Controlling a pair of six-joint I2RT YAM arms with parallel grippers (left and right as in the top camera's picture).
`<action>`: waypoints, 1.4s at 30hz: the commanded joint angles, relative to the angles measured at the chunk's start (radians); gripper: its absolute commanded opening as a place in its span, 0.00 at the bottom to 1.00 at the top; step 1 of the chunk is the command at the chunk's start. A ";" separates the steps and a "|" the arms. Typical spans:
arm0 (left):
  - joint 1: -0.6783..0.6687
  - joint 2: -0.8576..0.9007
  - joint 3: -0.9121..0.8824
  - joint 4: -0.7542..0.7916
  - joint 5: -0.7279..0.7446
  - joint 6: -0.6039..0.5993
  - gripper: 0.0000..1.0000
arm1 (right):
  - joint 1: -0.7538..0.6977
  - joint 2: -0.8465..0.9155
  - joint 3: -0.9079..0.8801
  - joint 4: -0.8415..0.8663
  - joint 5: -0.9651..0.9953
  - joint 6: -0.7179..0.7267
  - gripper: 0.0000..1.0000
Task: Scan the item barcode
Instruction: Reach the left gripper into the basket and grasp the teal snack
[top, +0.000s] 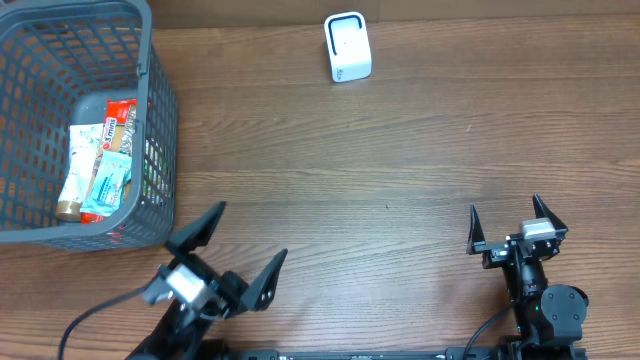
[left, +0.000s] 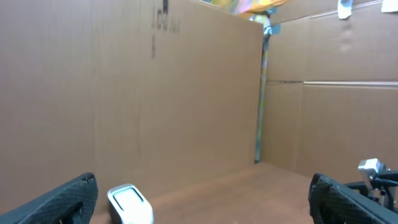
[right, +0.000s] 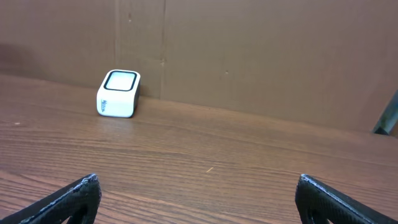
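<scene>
Both hands wide apart and empty at near edge of worktop (top: 380, 180): left hand (top: 250, 232), right hand (top: 505, 205). Beyond left hand, packets (top: 100, 165) untouched in grey basket (top: 160, 110). White scanner (top: 347, 46) at far edge. Risk: packets overlap, so left hand may pinch two or snag mesh wall; barcode may end up facing away.
</scene>
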 joint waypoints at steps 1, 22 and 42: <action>-0.002 -0.007 0.124 -0.055 -0.031 0.119 1.00 | 0.002 -0.010 -0.010 0.006 -0.006 -0.004 1.00; -0.002 0.435 0.692 -0.523 -0.101 0.249 1.00 | 0.002 -0.010 -0.010 0.006 -0.006 -0.004 1.00; 0.069 1.340 1.756 -1.151 -1.103 0.387 1.00 | 0.002 -0.010 -0.010 0.006 -0.006 -0.004 1.00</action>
